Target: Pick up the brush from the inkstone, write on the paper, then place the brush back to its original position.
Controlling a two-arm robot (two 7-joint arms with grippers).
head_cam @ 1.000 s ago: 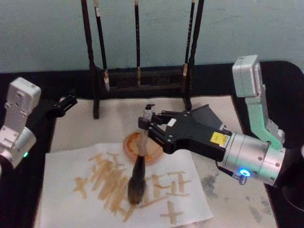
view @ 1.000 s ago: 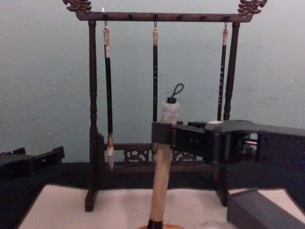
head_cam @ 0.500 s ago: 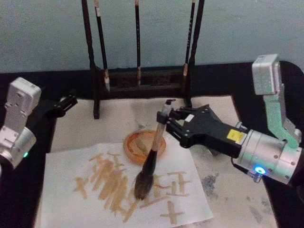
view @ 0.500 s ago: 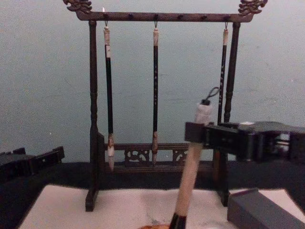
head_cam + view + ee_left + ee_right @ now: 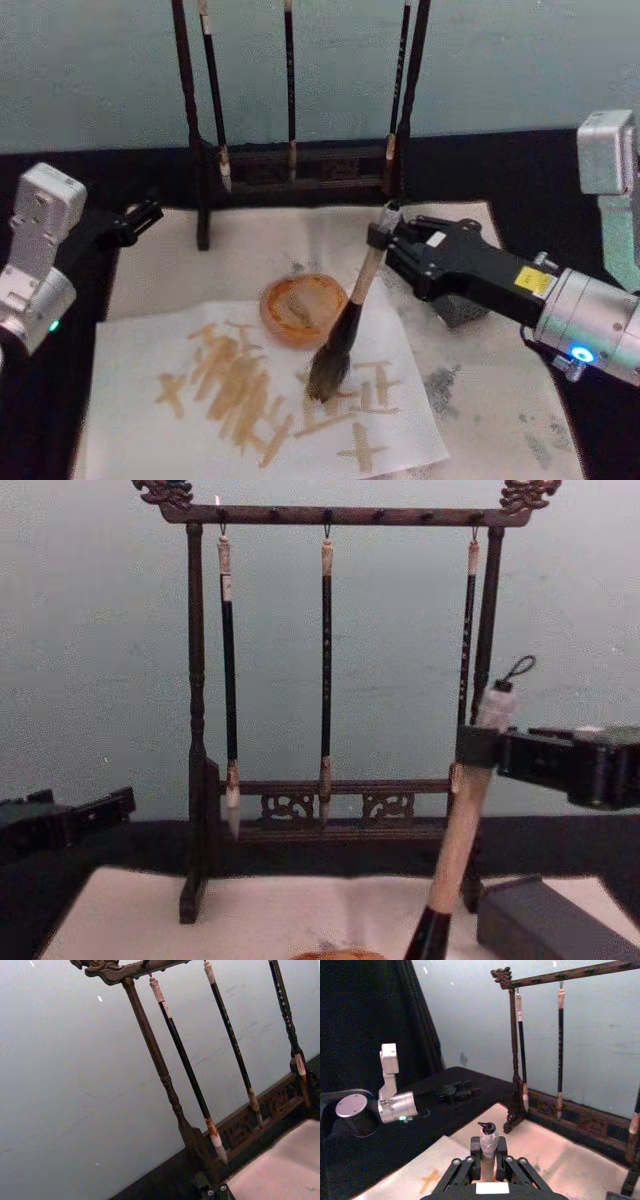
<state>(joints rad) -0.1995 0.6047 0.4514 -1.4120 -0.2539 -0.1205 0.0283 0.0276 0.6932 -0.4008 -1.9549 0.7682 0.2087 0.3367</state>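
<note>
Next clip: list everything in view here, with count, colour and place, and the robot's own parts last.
brush: 1, beige handle, black lower section, grey-brown bristles; tilted, bristles over the paper.
paper: 1, off-white with tan strokes; front of the table.
underlay sheet: 1, off-white, grey-stained; beneath the paper.
dish: 1, orange, round; at the paper's far edge, left of the brush.
inkstone: 1, dark grey; right side, near the rack's right post.
brush rack: 1, dark wood; at the back.
thin brushes: 3, dark; hanging from the rack.
right gripper: black; shut on the brush's upper handle.
left gripper: black; parked at the left.
</note>
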